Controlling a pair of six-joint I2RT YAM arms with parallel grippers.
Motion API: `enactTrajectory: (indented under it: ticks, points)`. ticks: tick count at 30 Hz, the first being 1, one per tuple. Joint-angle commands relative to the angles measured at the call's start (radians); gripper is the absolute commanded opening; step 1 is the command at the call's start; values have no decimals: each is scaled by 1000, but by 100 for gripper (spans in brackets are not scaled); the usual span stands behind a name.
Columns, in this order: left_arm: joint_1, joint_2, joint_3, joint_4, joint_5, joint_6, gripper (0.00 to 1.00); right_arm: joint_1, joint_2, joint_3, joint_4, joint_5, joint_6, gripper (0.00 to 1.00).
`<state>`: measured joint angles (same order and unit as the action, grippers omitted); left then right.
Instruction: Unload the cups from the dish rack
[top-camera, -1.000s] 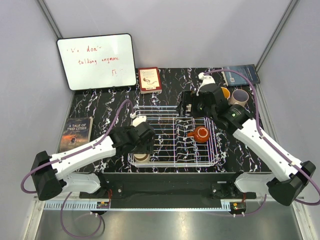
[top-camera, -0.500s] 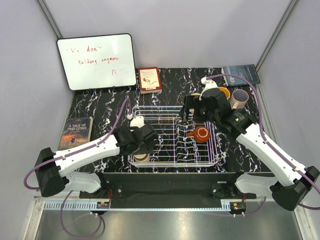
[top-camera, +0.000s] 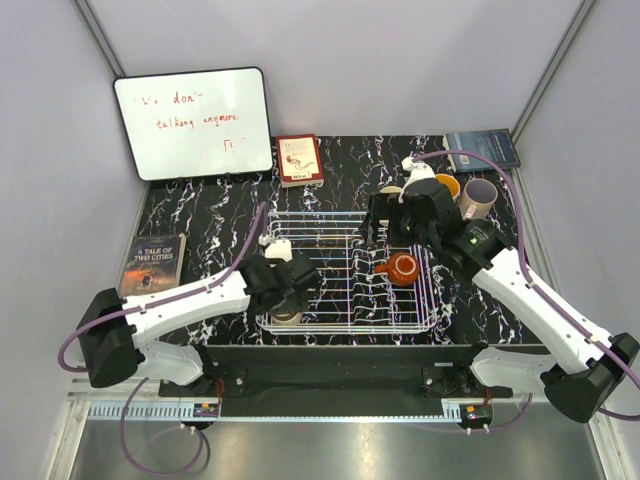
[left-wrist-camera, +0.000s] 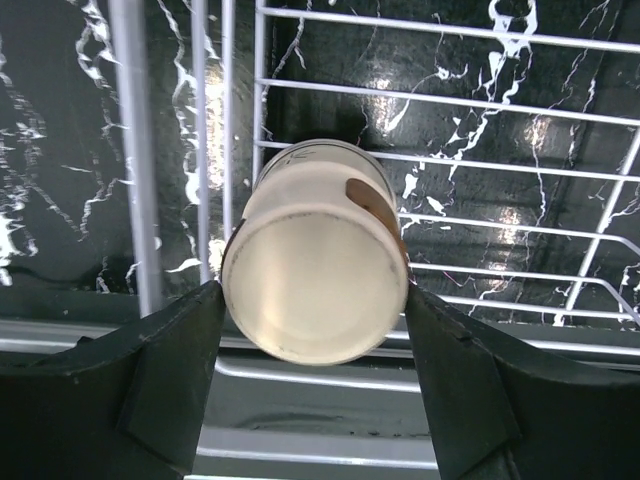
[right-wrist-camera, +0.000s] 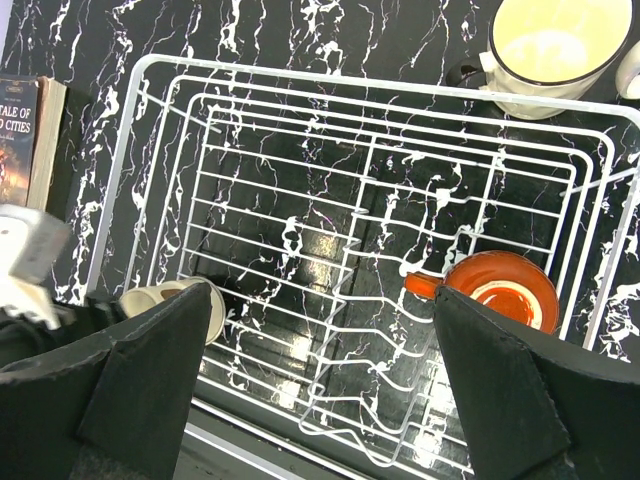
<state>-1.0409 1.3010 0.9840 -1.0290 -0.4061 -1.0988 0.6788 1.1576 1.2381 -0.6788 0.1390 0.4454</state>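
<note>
Left gripper (left-wrist-camera: 315, 297) pinches the cream cup (left-wrist-camera: 318, 262) on both flanks in the dish rack's (top-camera: 340, 250) near-left corner. One round end faces the wrist camera, its long axis running away along the fingers. Right gripper (right-wrist-camera: 322, 300) hangs spread wide above the rack, over the reddish-brown mug (right-wrist-camera: 500, 291), which sits mouth-down.

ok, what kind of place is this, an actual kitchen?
Probably a robot lab test cell, not a kitchen: bare grey enclosure walls, a whiteboard and a novel as props, and the dish rack on a marble-pattern table.

5 cups (top-camera: 403, 267), 3 books (top-camera: 155, 265), 1 rack (top-camera: 345, 325), 1 whiteboard (top-camera: 195, 122).
</note>
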Motion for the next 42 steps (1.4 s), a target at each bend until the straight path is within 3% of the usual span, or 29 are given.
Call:
enactTrajectory:
  ticks: [1, 7, 9, 11, 12, 13, 22, 27, 31, 35, 41, 42]
  points:
    - [-5, 41, -31, 116, 38, 23, 75, 8, -18, -3, 8, 5, 1, 100]
    - [-4, 79, -36, 182, 53, 77, 69, 8, -25, -8, 2, 16, -1, 100]
    - [-2, 86, -39, 195, 62, 86, 51, 7, -29, -11, 1, 16, 3, 100]
    - [-4, 92, -34, 198, 62, 93, 26, 7, -30, -11, -1, 17, 4, 100]
    - [-4, 90, -33, 198, 61, 97, 4, 8, -33, -11, -1, 20, 3, 100]
    - [-4, 84, -30, 196, 58, 100, 0, 8, -35, -11, -1, 25, 4, 100]
    - [-7, -121, 136, 262, 10, 285, 0, 7, -44, 21, -1, 45, 19, 100]
    - [41, -252, 182, 400, 119, 367, 0, 8, -41, 31, 12, 56, 73, 100]
    - [148, -338, 84, 613, 373, 353, 0, 7, -78, 6, 79, 31, 125, 100]
    - [277, -410, -121, 870, 645, 258, 0, 7, -136, -29, 176, -59, 159, 100]
    - [475, -401, -347, 1369, 999, 28, 0, 8, -167, -25, 248, -171, 188, 100]
    - [507, -381, -369, 1523, 1033, -54, 0, 8, -167, -25, 261, -205, 193, 100]
